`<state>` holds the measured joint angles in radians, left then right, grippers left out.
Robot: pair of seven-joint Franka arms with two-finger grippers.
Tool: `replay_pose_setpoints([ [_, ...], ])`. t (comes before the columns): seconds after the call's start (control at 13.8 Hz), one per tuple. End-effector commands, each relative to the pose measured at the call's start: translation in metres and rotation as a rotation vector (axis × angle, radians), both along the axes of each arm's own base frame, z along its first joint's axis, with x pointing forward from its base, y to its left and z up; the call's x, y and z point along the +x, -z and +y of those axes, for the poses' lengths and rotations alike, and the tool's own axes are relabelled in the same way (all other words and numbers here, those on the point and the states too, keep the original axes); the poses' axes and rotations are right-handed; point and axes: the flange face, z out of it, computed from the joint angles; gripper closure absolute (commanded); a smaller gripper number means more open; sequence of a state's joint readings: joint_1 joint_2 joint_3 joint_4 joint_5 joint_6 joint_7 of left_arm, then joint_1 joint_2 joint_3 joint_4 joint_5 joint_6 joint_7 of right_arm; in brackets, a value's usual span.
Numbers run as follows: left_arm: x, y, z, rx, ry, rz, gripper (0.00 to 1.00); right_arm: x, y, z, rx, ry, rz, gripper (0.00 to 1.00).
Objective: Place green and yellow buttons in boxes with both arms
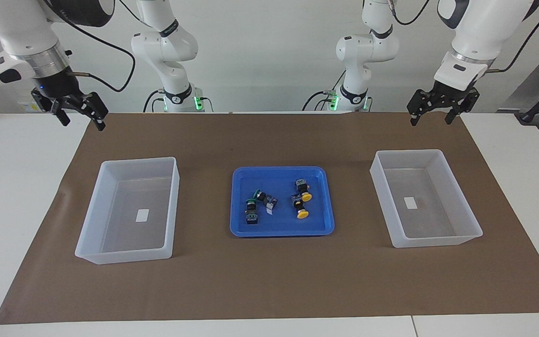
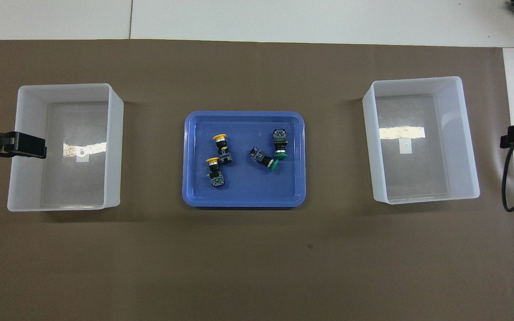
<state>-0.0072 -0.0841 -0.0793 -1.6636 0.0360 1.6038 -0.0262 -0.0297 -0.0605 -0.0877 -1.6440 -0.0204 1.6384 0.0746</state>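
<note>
The brown mat [image 1: 269,285] lies bare along the counter's [image 1: 7,187] edge farthest from the robots. The left tool [image 1: 442,106] hangs released and empty, high over the counter's corner at the left arm's end; the right tool [image 1: 81,111] hangs the same way, fingers spread, over the corner at the right arm's end.

Below each stands a box. The left arm's box [image 1: 433,241] and the right arm's box [image 1: 124,255] each hold only a small white label.

All the buttons lie in the blue tray [image 1: 281,232] at the counter's middle: the green buttons [image 1: 251,204] toward the right arm's end, the yellow buttons [image 1: 303,214] toward the left arm's.

Likely trouble: each pair lies touching or nearly so, so closing on one could knock its neighbour. Both arms reaching into one tray could clash. The round caps may also slip.
</note>
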Motion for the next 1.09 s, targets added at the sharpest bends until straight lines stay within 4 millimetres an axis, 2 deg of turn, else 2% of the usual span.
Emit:
replay_pose_setpoints([
  [0.0,-0.006,-0.003,0.002,-0.006,-0.013,0.008,0.00,-0.004,-0.004,0.004,-0.004,0.008,0.005,0.00],
  [0.22,-0.005,-0.003,0.009,-0.006,-0.022,0.002,0.00,-0.002,-0.003,0.009,0.000,0.050,-0.008,0.00],
  [0.44,-0.006,0.005,-0.003,-0.005,-0.008,0.007,0.00,-0.009,-0.007,0.009,-0.006,0.038,0.007,0.00],
  [0.51,-0.005,0.007,-0.011,-0.007,0.003,0.001,0.00,-0.010,-0.008,0.009,-0.004,0.040,0.004,0.00],
  [0.65,-0.001,0.018,-0.039,-0.015,0.017,-0.014,0.00,-0.009,-0.007,0.006,-0.004,0.047,0.002,0.00],
  [0.87,0.004,0.046,-0.071,-0.088,-0.054,-0.066,0.00,-0.013,-0.004,0.007,0.003,0.043,0.035,0.00],
  [1.02,0.006,0.075,-0.090,-0.097,-0.065,-0.077,0.00,-0.011,0.001,0.010,0.015,0.039,0.041,0.00],
])
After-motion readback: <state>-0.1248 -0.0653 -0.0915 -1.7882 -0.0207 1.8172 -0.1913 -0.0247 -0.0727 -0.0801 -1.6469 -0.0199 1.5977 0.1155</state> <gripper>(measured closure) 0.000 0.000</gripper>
